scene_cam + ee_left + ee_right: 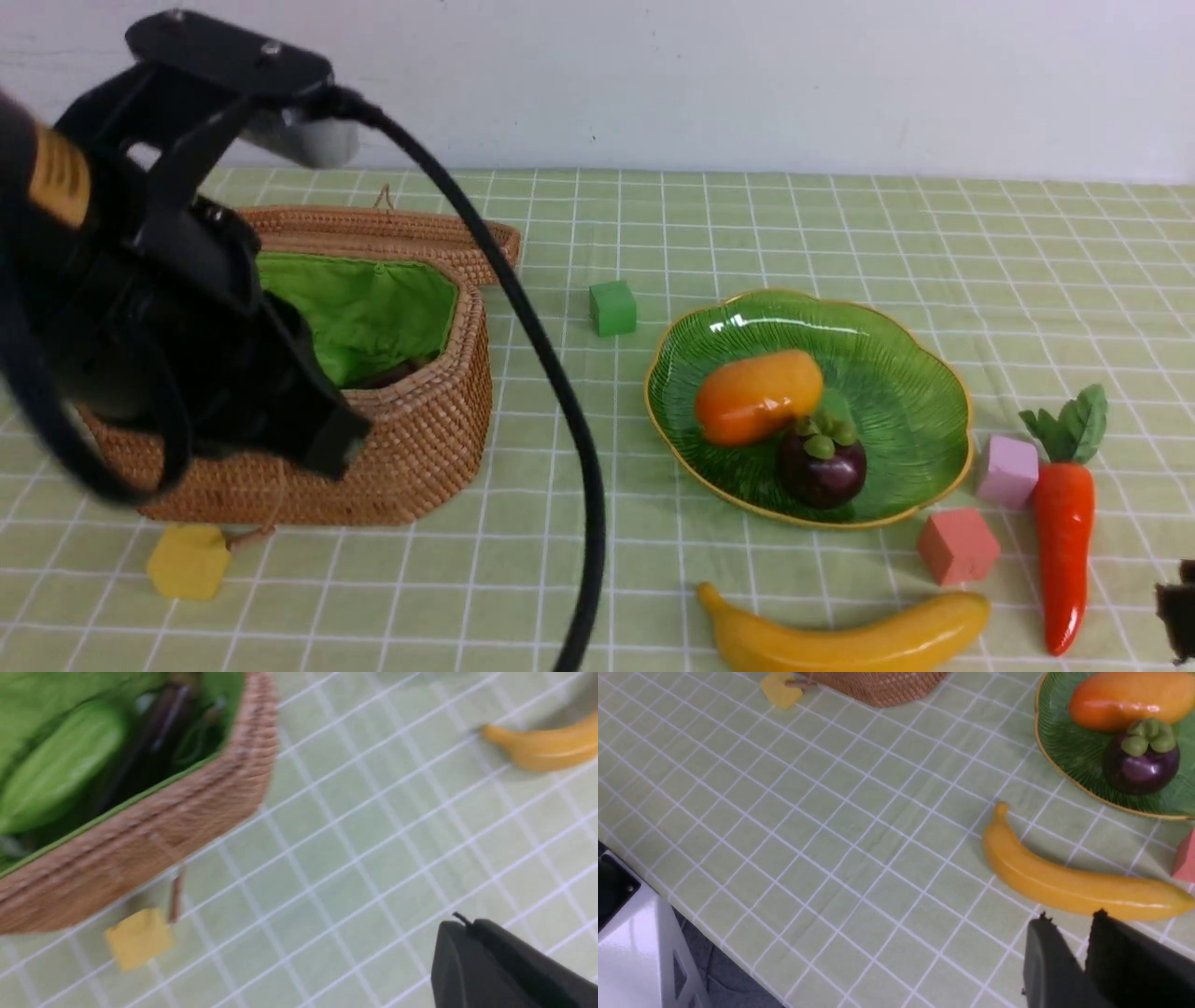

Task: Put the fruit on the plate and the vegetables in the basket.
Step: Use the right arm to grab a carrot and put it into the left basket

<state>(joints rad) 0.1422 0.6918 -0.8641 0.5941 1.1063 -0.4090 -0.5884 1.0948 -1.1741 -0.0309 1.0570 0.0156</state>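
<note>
The wicker basket (420,439) with green lining stands at the left. In the left wrist view the green gourd (56,765) and the dark eggplant (154,742) lie inside it (140,835). The green plate (896,373) holds the mango (756,397) and the mangosteen (822,467). The banana (840,639) lies on the cloth in front of the plate. The carrot (1064,551) lies to the plate's right. My left gripper (338,446) is shut and empty, raised by the basket's front (460,924). My right gripper (1071,921) is slightly open and empty, high above the table.
Small cubes lie about: green (612,308) behind the plate, lilac (1008,469) and salmon (957,546) between plate and carrot, yellow (187,560) at the basket's front. The flat woven lid (392,233) lies behind the basket. The table's near edge (714,942) shows in the right wrist view.
</note>
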